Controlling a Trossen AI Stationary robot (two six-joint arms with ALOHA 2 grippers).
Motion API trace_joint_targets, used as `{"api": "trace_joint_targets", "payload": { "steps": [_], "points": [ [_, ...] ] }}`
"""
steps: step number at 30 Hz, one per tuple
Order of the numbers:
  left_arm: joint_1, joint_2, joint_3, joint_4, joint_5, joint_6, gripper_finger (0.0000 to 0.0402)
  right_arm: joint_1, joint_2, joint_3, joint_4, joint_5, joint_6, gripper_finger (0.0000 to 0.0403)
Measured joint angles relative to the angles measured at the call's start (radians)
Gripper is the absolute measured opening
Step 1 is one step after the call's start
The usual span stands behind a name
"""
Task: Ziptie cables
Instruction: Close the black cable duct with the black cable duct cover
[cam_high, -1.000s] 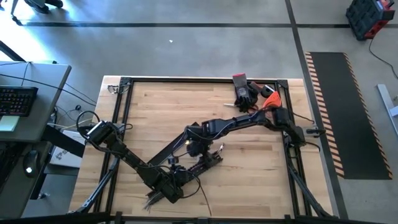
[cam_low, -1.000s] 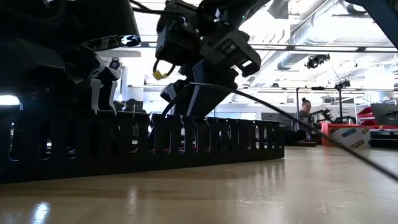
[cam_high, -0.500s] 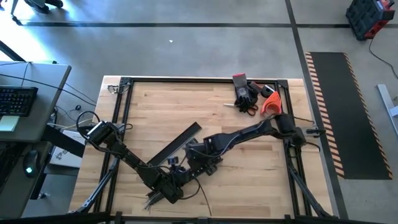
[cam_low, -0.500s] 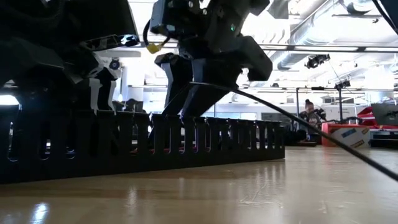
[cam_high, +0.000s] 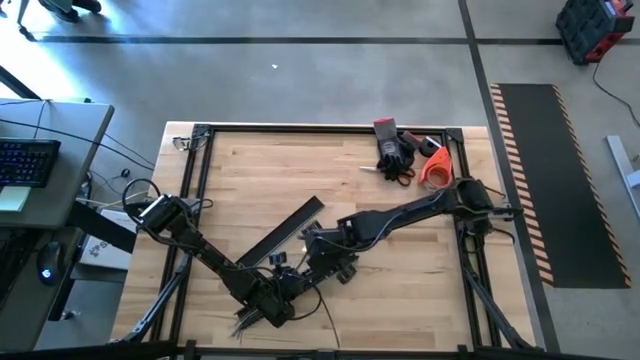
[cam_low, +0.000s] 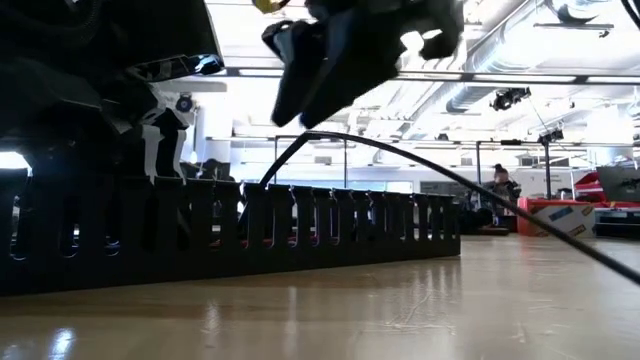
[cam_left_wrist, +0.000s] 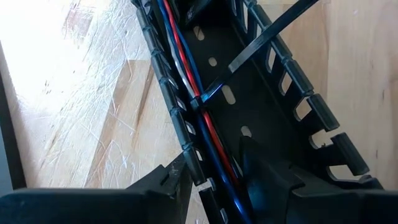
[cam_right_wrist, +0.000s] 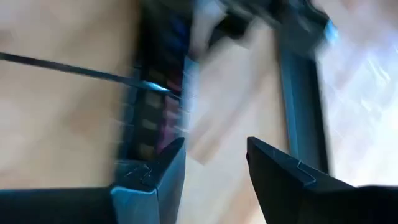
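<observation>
The cables (cam_left_wrist: 186, 106) — red, blue and grey-white strands — lie along the floor of the black slotted duct (cam_left_wrist: 273, 93), running with its long axis. A black zip tie (cam_left_wrist: 261, 43) is looped around them at one spot against the duct's side wall, its free tail slanting up and out over the opposite wall.

The left gripper (cam_left_wrist: 214, 177) sits over the near end of the duct with fingers closed on it, one on either side of the wires; the bundle runs straight ahead from it. In the high view this is the closer arm, low on the table's front edge.

The right gripper (cam_right_wrist: 214, 165) hangs above the duct's middle, fingers apart and empty — in the low view it is well clear of the comb-like wall, with the tie's tail arching beneath it.

My judgement: the tail, pointing toward the right arm, is what needs catching and pulling across the duct's axis.

No legible writing or brand shows anywhere.
</observation>
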Motion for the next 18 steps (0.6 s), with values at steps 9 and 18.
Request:
{"api": "trace_joint_targets", "payload": {
  "steps": [9,18],
  "points": [
    [-0.003,0.000,0.000,0.001,-0.002,-0.001,0.0105,0.050,-0.005,-0.166,0.198,0.051,0.018,0.0155],
    [-0.003,0.000,0.000,0.003,-0.001,0.010,0.0106,0.013,-0.004,-0.218,0.253,0.089,0.048,0.0155]
  ]
}}
